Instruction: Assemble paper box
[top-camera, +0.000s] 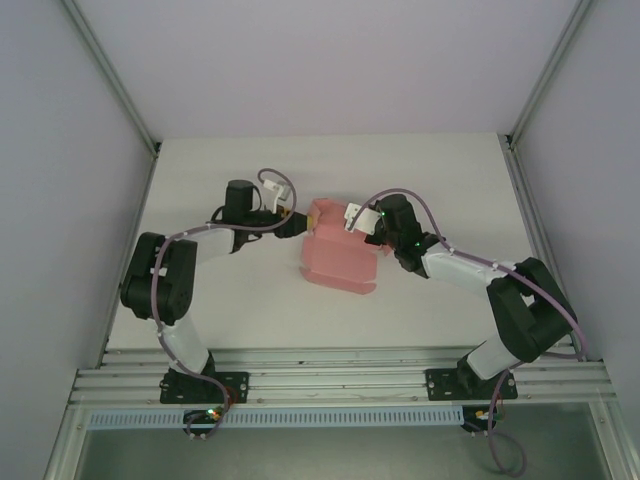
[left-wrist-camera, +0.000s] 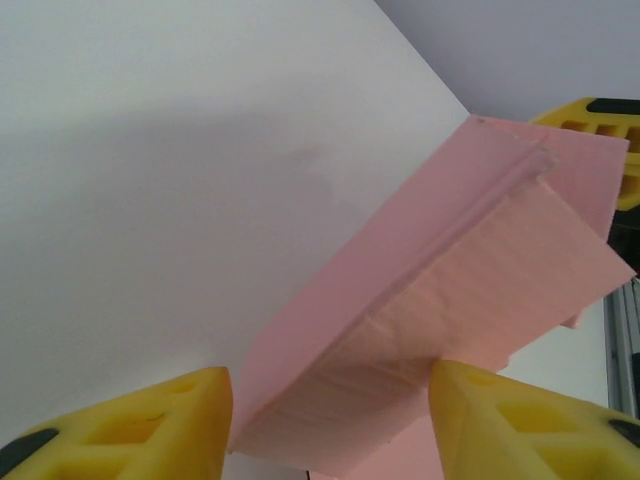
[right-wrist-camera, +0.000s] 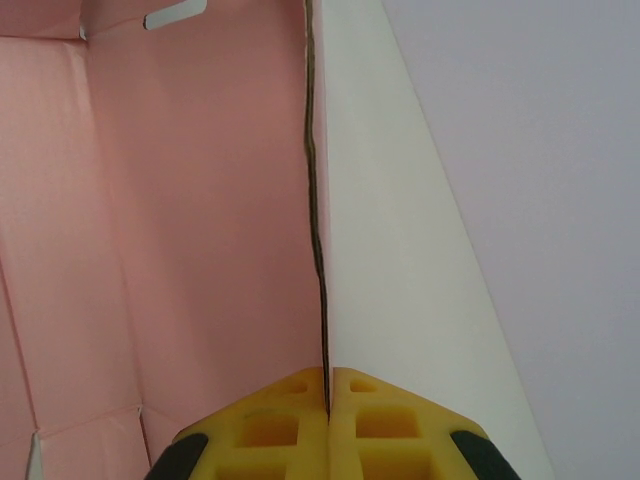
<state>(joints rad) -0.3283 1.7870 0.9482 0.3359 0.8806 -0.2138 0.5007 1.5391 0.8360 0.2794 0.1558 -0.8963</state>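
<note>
Pink thin card makes up the paper box (top-camera: 338, 262), which sits partly folded at the middle of the table (top-camera: 230, 310) between the two arms. The right gripper (right-wrist-camera: 327, 400) is pinched tight on the top edge of one raised wall. The left gripper (left-wrist-camera: 330, 425) stands with its jaws spread, a folded flap lying between its fingers (left-wrist-camera: 520, 425) without clear pressure. The sheet looks very light and floppy, and likely to buckle or crease wherever it is squeezed mid-panel. The safest hold is probably on an edge close to a crease line, where the doubled card is stiffer, with light force.
</note>
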